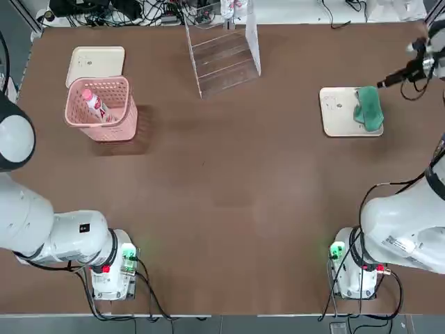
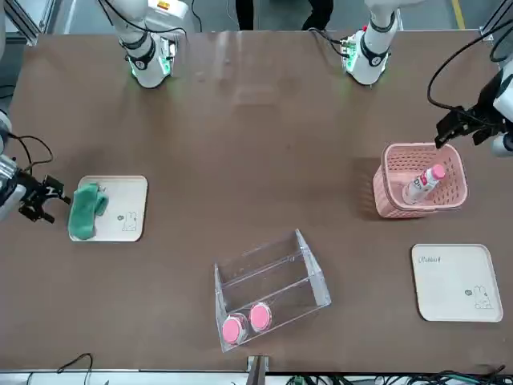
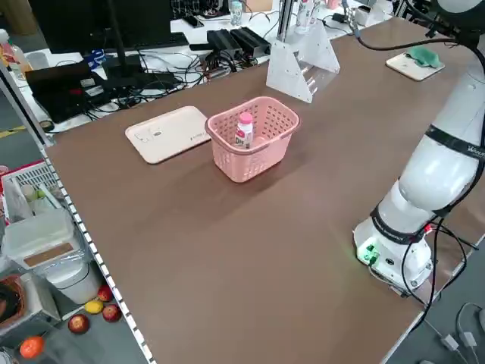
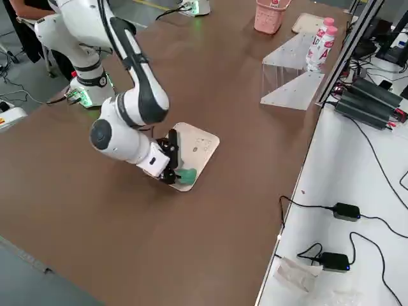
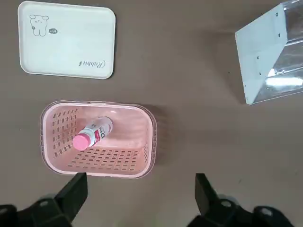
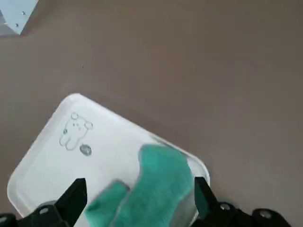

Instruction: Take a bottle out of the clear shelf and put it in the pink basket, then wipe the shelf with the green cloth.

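Behind the pale pink lattice basket (image 1: 101, 109), toward the table's far edge, lies a flat cream tray (image 1: 95, 60) with its near end hidden by the basket's rim in the top view. Inside that basket the small white bottle with a pink cap and red-pink label (image 1: 94, 104) leans tilted, cap uppermost, its long axis running slantwise from one corner toward the opposite one; the front camera sees it down to its base. To the right of the basket, at the far edge, stands the clear acrylic stepped shelf (image 1: 222, 52). Its top is cut off in the top view, and its see-through walls are hard to trace. Two more pink-capped bottles (image 2: 246, 323) stand in it, showing little but their caps from the front.

Well to the right of the basket a second cream tray (image 1: 336, 111) carries the crumpled teal-green cloth (image 1: 369, 108), which overhangs the tray's right edge. The right gripper (image 6: 137, 196) sits just beside and over the cloth, fingers spread wide with nothing between them. The left gripper (image 5: 139, 191) hangs above the basket's near side, likewise wide apart and empty; both arms are partly cut off by the top view's edges.
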You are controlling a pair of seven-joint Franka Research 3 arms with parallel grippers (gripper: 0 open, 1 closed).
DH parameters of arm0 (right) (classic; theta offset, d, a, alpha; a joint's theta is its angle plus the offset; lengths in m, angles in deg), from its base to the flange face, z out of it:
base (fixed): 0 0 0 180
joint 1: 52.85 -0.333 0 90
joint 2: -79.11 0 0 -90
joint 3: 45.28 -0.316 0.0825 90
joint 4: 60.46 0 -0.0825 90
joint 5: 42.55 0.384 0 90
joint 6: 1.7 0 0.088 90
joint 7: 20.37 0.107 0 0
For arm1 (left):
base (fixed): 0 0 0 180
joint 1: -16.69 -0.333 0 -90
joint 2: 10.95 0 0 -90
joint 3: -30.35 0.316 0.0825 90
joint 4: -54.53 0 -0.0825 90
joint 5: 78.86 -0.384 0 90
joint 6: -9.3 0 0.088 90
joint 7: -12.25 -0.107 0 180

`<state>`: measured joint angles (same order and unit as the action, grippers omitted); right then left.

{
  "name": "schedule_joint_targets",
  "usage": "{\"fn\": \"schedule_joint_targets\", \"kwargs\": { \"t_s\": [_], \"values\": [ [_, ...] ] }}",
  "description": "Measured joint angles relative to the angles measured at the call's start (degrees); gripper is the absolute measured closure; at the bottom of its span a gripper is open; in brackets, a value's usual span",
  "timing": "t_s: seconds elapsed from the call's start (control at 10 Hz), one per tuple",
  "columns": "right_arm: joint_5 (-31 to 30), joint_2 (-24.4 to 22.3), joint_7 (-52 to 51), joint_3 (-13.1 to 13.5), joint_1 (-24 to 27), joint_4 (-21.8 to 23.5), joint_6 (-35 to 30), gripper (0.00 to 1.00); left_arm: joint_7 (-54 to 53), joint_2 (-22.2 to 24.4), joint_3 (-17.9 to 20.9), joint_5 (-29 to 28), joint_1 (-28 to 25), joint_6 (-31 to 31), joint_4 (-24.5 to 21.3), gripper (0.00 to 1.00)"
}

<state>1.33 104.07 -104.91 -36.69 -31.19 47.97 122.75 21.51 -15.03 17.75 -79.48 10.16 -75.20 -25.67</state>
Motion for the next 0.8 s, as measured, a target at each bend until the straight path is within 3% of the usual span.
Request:
{"fn": "schedule_joint_targets", "kwargs": {
  "t_s": [0.4, 0.6, 0.8],
  "values": [
    [-17.1, -8.1, 39.8, 0.1, -14.7, -3.8, 0.9, 0.0, 0.0, 0.0, 0.0, 0.0, 0.0, 0.0, 0.0, 0.0],
    [-28.9, -13.0, 58.2, 0.0, -21.4, -4.1, -0.1, 0.0, 0.0, 0.0, 0.0, 0.0, 0.0, 0.0, -0.1, 0.0],
    [-38.1, -18.0, 72.4, -0.3, -28.3, -7.6, -9.7, 0.0, 0.0, 0.0, 0.0, 0.0, 0.0, 0.0, -0.1, 0.0]
  ]
}}
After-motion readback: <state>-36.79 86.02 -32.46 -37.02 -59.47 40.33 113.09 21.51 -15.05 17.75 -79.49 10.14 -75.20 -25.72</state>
